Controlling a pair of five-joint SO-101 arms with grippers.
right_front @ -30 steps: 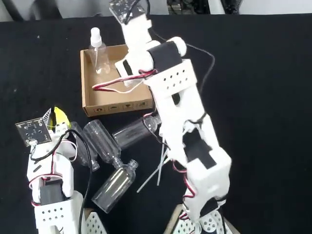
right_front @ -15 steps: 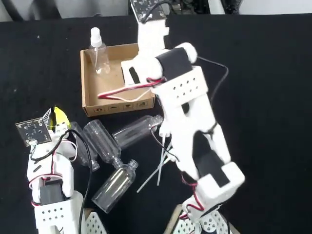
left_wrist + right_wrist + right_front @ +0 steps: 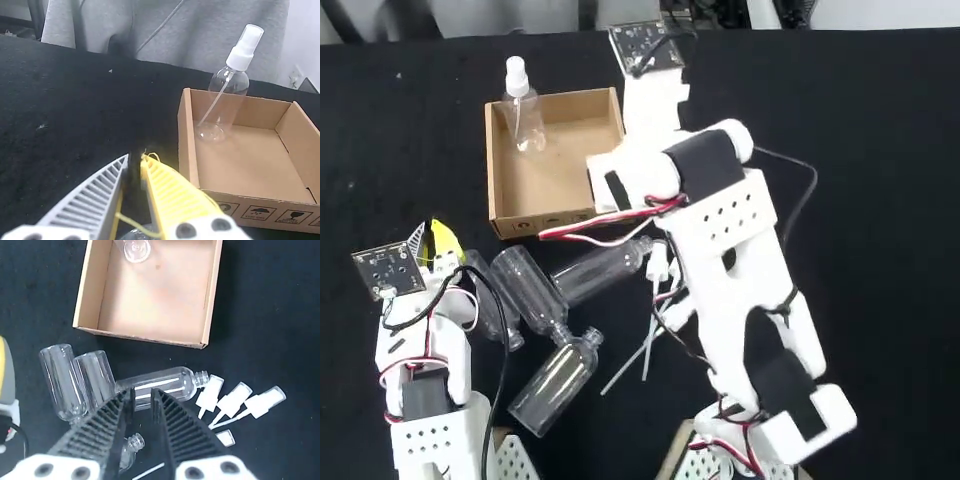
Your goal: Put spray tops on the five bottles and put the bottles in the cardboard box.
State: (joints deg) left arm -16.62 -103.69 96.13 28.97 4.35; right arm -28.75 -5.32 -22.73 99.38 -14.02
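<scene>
The cardboard box (image 3: 556, 172) lies open at the back left. One bottle with a spray top (image 3: 522, 105) (image 3: 227, 92) stands in its far left corner, also seen from the left wrist. Several clear bottles without tops lie in front of the box, one of them (image 3: 160, 384) directly under my right gripper (image 3: 142, 392), which hangs shut and empty above it. Three loose spray tops (image 3: 231, 398) lie in a row beside that bottle's neck. My left gripper (image 3: 428, 238) is shut and empty, low at the front left, pointing towards the box (image 3: 186, 135).
The right arm (image 3: 720, 240) stretches over the middle of the table and covers part of the spray tops. Thin white straws (image 3: 638, 352) lie near its base. A fourth loose spray top sits by the other tops. Black cloth to the right is bare.
The right arm has swung right, away from over the box, uncovering the box's right side. The left arm and the bottles have not moved.
</scene>
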